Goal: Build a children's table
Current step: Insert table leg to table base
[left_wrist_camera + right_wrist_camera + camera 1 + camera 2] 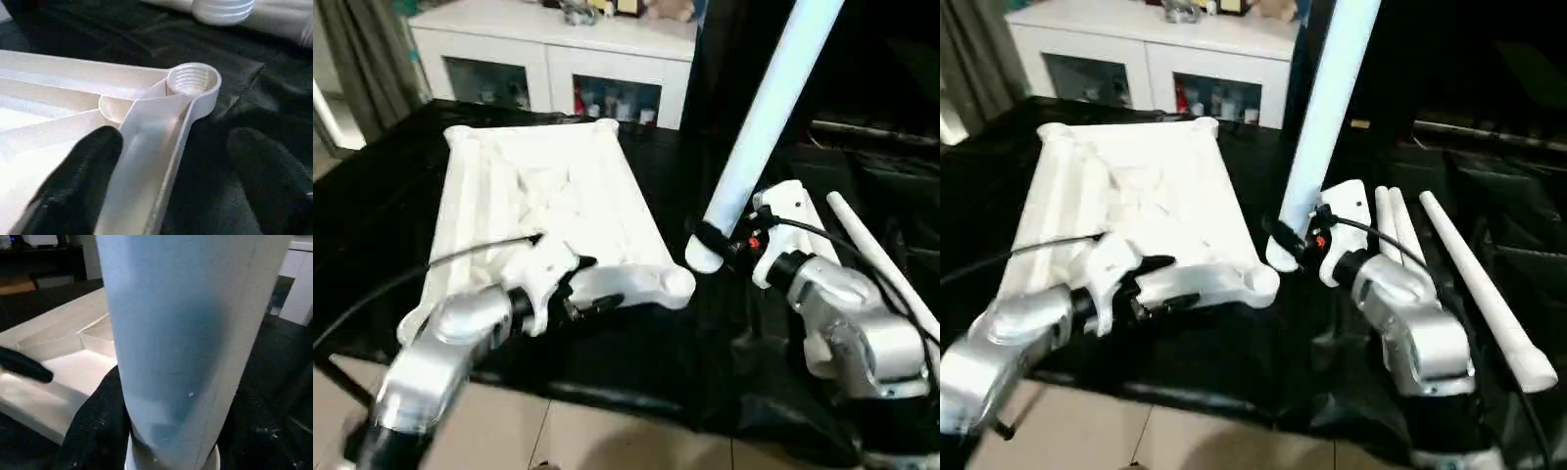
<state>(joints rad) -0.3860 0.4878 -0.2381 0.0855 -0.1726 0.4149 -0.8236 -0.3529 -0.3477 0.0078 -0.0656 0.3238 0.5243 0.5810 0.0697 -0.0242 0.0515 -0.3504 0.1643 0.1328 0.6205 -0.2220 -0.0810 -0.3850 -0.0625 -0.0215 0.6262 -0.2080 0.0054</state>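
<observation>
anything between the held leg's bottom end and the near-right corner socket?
Nothing: bare black cloth between the leg and the corner socket, clearest in the left eye view.

A black-draped work table [636, 372] is seen spread across the foreground, its cloth wrinkled. Behind it, a white cabinet [548, 59] with glass doors is set against the wall, small items lined on top. Pale floor tiles [568, 431] are glimpsed below.
</observation>
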